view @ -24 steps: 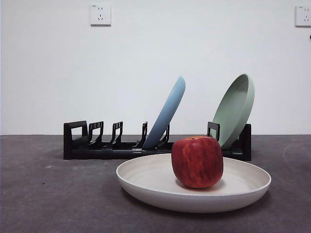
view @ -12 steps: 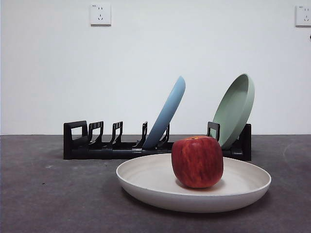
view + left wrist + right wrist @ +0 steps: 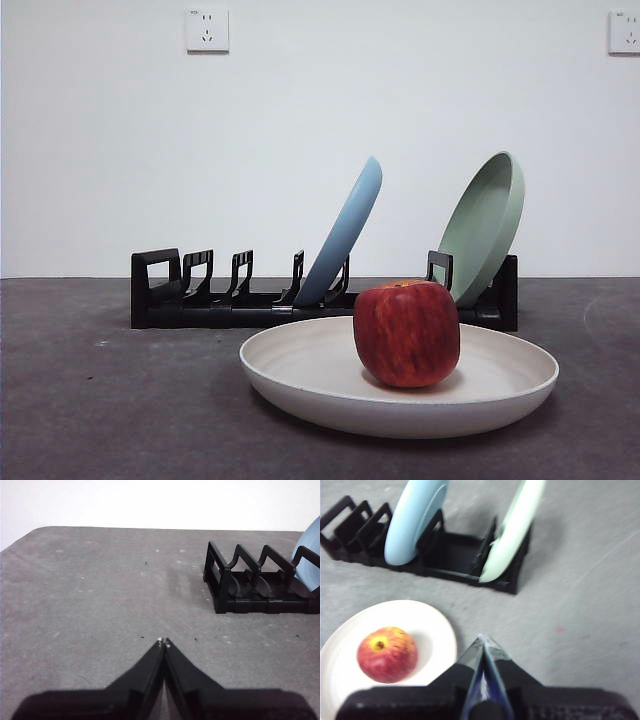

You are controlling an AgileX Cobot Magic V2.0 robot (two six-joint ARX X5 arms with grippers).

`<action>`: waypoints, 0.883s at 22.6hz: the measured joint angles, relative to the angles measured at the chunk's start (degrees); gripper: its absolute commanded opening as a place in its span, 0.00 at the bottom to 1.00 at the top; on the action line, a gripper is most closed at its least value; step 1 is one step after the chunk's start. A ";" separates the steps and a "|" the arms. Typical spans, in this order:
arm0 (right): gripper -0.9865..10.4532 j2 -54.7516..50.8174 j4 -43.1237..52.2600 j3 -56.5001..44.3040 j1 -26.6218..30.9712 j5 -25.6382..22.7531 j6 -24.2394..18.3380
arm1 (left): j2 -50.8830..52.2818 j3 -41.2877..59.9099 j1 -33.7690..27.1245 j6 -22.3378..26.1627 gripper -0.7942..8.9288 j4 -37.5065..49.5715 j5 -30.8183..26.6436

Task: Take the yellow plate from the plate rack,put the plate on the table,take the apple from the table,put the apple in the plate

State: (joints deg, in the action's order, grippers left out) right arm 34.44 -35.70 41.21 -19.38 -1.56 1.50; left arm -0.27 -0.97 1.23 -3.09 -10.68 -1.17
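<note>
The cream yellow plate (image 3: 330, 385) lies flat on the dark grey table (image 3: 100, 400), in front of the black plate rack (image 3: 200, 300). The red apple (image 3: 406, 333) rests in the plate, about at its middle. The right wrist view looks down on the same apple (image 3: 386, 654) in the plate (image 3: 432, 630), with my right gripper (image 3: 482, 639) shut and empty, raised beside the plate's edge. My left gripper (image 3: 162, 641) is shut and empty over bare table, short of the rack's handle end (image 3: 220, 577). Neither arm shows in the front view.
A light blue plate (image 3: 345, 235) and a pale green plate (image 3: 485, 225) lean upright in the rack. The rack's left slots stand empty. White wall with two sockets (image 3: 206, 30) lies behind. The table's far edge (image 3: 150, 528) shows in the left wrist view.
</note>
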 measured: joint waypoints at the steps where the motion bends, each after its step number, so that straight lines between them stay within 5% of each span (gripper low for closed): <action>1: 0.09 -2.29 0.09 0.00 0.63 0.04 -1.60 | 0.00 0.00 0.00 0.00 0.08 0.00 -0.02; 5: 0.09 -13.79 6.99 -2.84 6.82 0.07 -5.25 | 0.00 0.00 0.00 0.00 0.08 0.00 -0.11; 9: 0.09 -24.81 20.13 -16.17 13.44 1.25 -5.62 | 0.00 0.00 0.00 0.00 0.08 0.00 -0.11; 20: 0.09 -32.98 24.76 -35.01 15.76 4.59 -3.72 | 0.00 0.00 0.00 0.00 0.08 0.00 -0.09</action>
State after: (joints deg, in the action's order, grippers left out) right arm 1.45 -10.94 6.20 -3.62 3.03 -2.22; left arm -0.27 -0.97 1.23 -3.09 -10.68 -1.26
